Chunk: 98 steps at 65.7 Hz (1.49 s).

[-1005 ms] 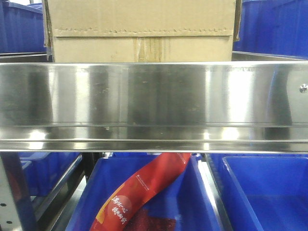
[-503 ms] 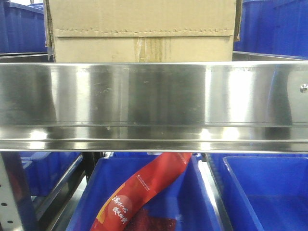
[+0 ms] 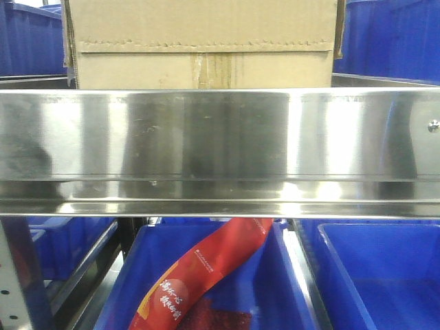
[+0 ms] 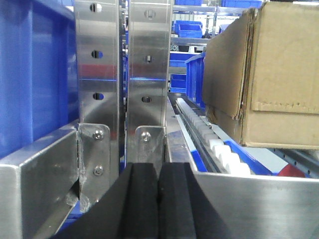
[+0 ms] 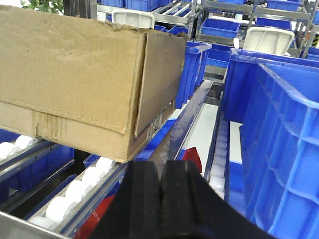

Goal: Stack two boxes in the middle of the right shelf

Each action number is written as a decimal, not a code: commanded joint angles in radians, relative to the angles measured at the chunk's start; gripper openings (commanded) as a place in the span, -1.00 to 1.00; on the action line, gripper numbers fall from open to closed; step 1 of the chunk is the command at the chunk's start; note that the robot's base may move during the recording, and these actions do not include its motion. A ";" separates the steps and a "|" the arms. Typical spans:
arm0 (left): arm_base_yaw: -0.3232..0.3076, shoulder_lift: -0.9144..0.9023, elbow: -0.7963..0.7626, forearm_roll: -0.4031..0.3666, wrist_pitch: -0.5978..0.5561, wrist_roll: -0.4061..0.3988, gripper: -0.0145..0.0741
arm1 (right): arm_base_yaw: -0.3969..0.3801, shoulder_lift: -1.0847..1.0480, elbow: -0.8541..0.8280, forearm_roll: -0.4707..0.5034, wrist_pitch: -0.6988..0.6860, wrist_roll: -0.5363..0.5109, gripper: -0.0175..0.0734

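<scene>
One box (image 3: 203, 45) sits on the shelf (image 3: 220, 137) at upper centre; both grippers (image 4: 158, 199) (image 5: 162, 199) pressed together, empty. You fetch the second next.

warehouse or stockroom by the looks of it, stainless-steel flow racks (image 3: 220, 137) with white rollers (image 5: 65, 199), rows of blue plastic bins (image 5: 279, 144), a cardboard carton (image 5: 84, 74) on the rollers, more racking behind
</scene>
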 commanded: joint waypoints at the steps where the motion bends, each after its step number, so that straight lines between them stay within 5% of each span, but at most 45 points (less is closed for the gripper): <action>1: 0.004 -0.007 0.002 -0.007 -0.029 0.004 -0.92 | -0.004 -0.005 0.003 -0.007 -0.030 -0.010 -0.95; 51: 0.004 -0.007 0.002 -0.007 -0.029 0.004 -0.92 | -0.004 -0.005 0.003 -0.011 -0.039 -0.010 -0.95; 58: 0.004 -0.007 0.002 -0.007 -0.029 0.004 -0.92 | -0.008 -0.018 0.014 -0.057 -0.044 0.064 -0.95; 67: 0.004 -0.007 0.002 -0.007 -0.029 0.004 -0.92 | -0.066 -0.087 0.075 -0.200 -0.073 0.256 -0.95; 81: 0.004 -0.007 0.002 -0.007 -0.029 0.004 -0.92 | -0.210 -0.262 0.229 -0.196 -0.084 0.256 -0.95; 98: 0.004 -0.007 0.002 -0.007 -0.029 0.004 -0.92 | -0.241 -0.375 0.397 -0.178 -0.140 0.256 -0.95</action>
